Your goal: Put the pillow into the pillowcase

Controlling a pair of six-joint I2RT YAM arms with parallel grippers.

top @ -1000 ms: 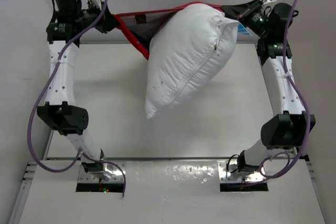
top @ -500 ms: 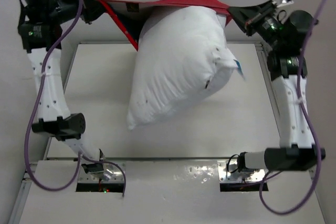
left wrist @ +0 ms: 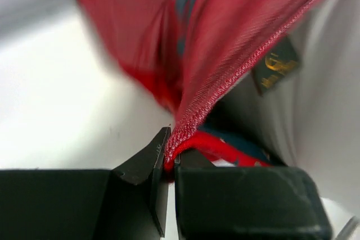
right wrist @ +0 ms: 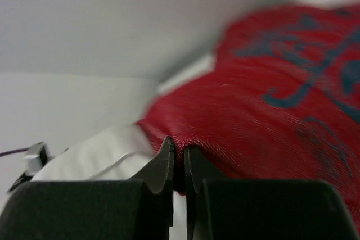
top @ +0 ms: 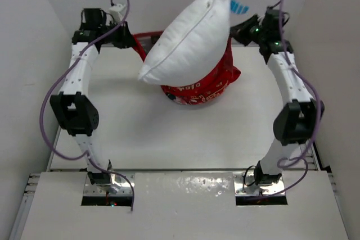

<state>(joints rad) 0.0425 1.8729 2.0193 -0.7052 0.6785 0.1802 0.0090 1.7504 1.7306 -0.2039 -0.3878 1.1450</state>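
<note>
Left tool (left wrist: 169,161) and right tool (right wrist: 179,164): each closed tight on the hem of the bright red printed fabric pillowcase (top: 205,85). Plump white rectangular pillow (top: 188,40) sits in its open mouth, mostly protruding, above the white surface (top: 169,133).

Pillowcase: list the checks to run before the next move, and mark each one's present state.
1. Left gripper shut on the pillowcase hem: ok.
2. Right gripper shut on the opposite edge: ok.
3. Pillow sits between the two held edges: ok.
4. Pillow fully inside the case: not ok, most of it stands out above the red fabric.
5. Pillow's lower end reaches the closed end of the case: cannot tell, fabric hides it.
</note>
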